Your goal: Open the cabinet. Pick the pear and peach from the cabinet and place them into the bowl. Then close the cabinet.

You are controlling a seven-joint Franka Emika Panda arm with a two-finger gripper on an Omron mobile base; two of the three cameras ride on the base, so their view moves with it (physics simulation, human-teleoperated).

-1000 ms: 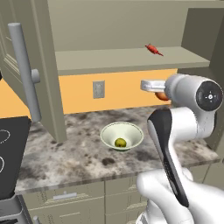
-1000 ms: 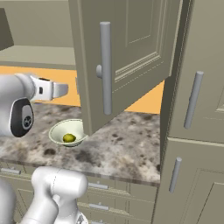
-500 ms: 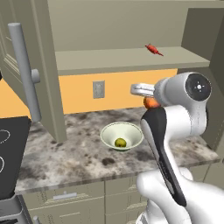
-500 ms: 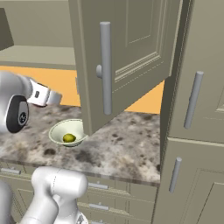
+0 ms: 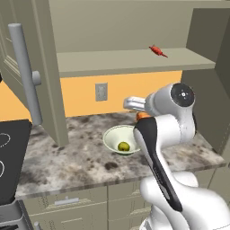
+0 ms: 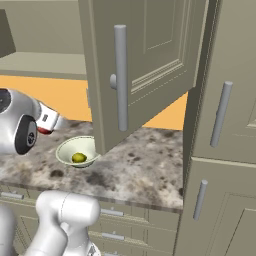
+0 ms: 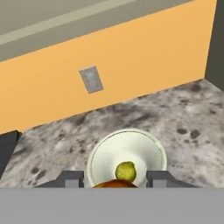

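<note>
Swinging left since a second ago, our arm now hangs its gripper (image 7: pixel 114 178) above the bowl (image 5: pixel 112 134), fingers clamped on the peach (image 7: pixel 115 183). Left to right, we see the black stovetop (image 5: pixel 11 157) at the counter's end, then the open cabinet (image 5: pixel 130 60) door with its long bar handle (image 5: pixel 24 74). A grey outlet (image 5: pixel 101 91) sits on the orange wall. On the speckled granite counter (image 5: pixel 67 161) the bowl holds the pear (image 5: pixel 123 146). Up on the shelf, far right, lies a small red pepper (image 5: pixel 157 50).
</note>
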